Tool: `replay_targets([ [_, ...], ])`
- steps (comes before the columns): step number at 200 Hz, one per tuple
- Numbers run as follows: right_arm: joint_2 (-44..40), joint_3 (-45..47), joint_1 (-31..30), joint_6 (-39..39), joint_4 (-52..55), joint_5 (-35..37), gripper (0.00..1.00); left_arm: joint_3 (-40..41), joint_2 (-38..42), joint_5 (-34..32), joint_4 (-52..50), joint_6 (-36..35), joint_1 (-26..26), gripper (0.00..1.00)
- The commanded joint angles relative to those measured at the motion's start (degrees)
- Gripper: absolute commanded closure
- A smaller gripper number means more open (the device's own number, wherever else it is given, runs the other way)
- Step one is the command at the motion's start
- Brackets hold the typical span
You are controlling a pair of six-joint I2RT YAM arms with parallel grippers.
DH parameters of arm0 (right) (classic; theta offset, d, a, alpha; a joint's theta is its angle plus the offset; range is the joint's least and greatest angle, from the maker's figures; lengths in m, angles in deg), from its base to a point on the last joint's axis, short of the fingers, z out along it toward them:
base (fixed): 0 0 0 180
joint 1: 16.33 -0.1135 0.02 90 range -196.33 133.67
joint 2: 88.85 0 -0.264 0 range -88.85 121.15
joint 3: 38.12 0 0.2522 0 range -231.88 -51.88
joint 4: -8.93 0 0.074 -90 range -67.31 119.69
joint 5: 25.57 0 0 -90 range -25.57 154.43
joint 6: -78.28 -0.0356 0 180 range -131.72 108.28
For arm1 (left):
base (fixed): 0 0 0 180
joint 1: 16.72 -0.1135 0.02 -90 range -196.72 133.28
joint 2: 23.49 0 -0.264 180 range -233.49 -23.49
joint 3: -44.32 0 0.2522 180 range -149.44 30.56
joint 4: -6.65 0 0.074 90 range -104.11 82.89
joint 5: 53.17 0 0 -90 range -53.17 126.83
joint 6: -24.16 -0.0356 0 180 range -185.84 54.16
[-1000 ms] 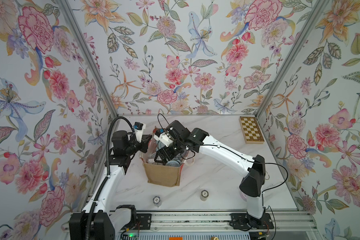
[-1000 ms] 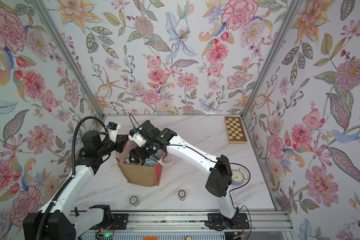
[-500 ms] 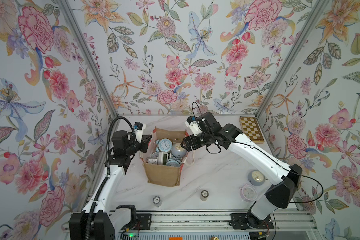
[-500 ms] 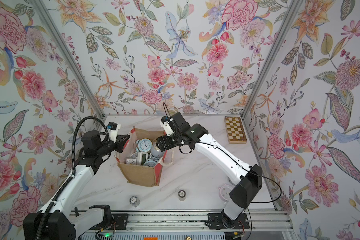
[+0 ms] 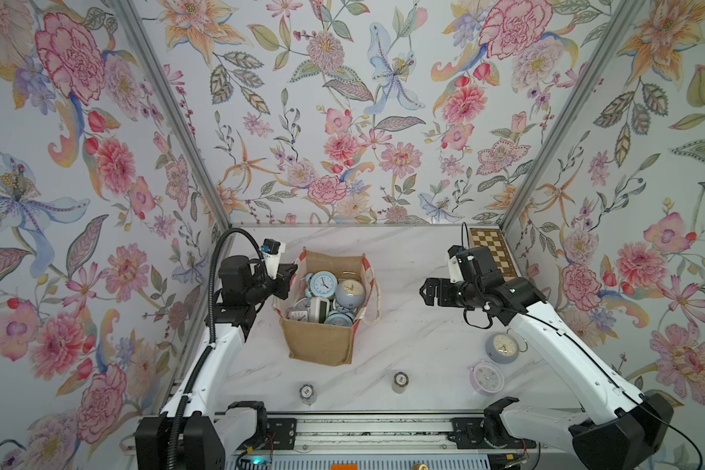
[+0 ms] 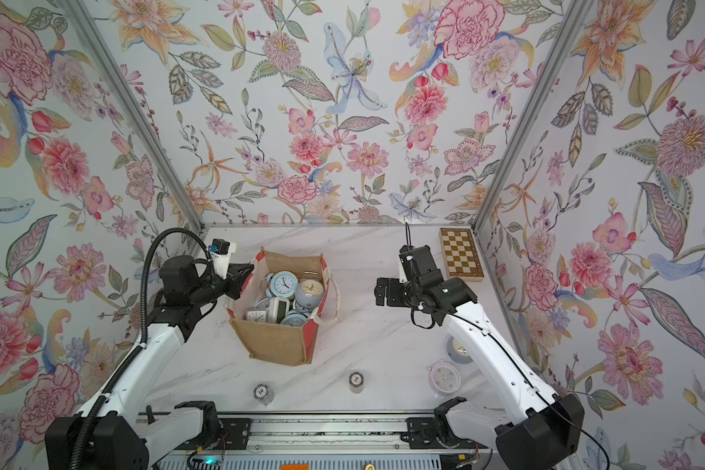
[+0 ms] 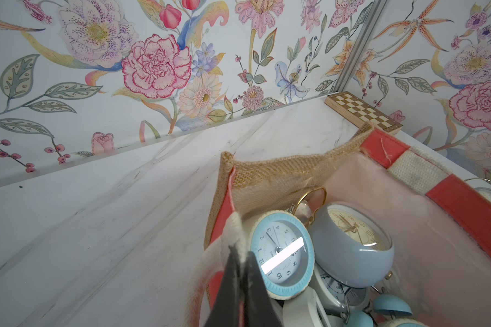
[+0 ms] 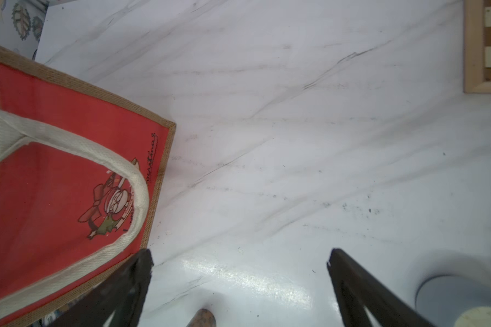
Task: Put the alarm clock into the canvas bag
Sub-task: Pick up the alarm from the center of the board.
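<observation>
Observe the canvas bag (image 5: pixel 318 342): a boxy tote of coarse tan burlap with red side panels, a pale smooth lining and whitish woven straps. It stands upright and open on the glossy, marble-patterned table (image 5: pixel 403 325). The panel facing the right arm carries a small cartoon print. The bag holds a heap of alarm clocks (image 5: pixel 326 303). Uppermost in the heap are a flat, round light-blue clock (image 5: pixel 322 283) with a white dial and a domed grey clock (image 5: pixel 350 291) with a cream dial. Two more lie on the table outside the bag, beside the right arm: a grey-blue alarm clock (image 5: pixel 501 348) and a lilac alarm clock (image 5: pixel 486 377). Note that the left gripper (image 7: pixel 241 252) pinches the strap handle (image 7: pixel 207 266) at the bag's rim. The right gripper (image 5: pixel 425 292) hovers well apart from the bag, fingers spread, holding nothing. A wooden chessboard box (image 5: pixel 491 254) lies in the far corner.
</observation>
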Motion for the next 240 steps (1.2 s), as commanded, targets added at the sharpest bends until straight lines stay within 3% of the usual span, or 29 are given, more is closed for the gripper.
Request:
replay_targets([
  [1, -5.64, 4.94, 2.82, -3.33, -0.12, 6.14, 0.01, -0.13, 1.48, 0.10, 3.15, -0.95, 0.50, 1.00],
  [28, -11.88, 11.61, 8.14, -5.04, -0.98, 9.49, 0.01, -0.21, 1.50, 0.09, 3.11, -1.03, 0.59, 1.00],
  [52, -14.25, 16.06, 14.59, -7.25, -0.85, 7.24, 0.01, -0.21, 1.33, 0.23, 3.11, -0.91, 0.59, 1.00],
  [79, -14.86, 19.88, 22.45, -11.23, -0.83, 4.52, 0.01, -0.30, 1.22, 0.28, 3.08, -0.91, 0.58, 1.00],
  [142, -13.69, 24.74, 37.10, -17.70, 2.33, 7.71, 0.01, -0.39, 1.11, -0.07, 2.71, -1.17, 0.58, 1.00],
  [178, -9.29, 26.16, 39.12, -16.72, 2.11, 9.26, 0.01, -0.39, 0.92, -0.15, 2.69, -1.26, 0.59, 1.00],
  [214, -5.24, 27.29, 39.21, -12.76, -3.11, 4.76, 0.01, -0.47, 0.62, -0.07, 2.62, -1.26, 0.58, 1.00],
  [240, -3.11, 28.00, 39.38, -12.61, -5.92, 5.36, 0.01, -0.45, 0.74, -0.07, 2.57, -1.34, 0.62, 1.00],
])
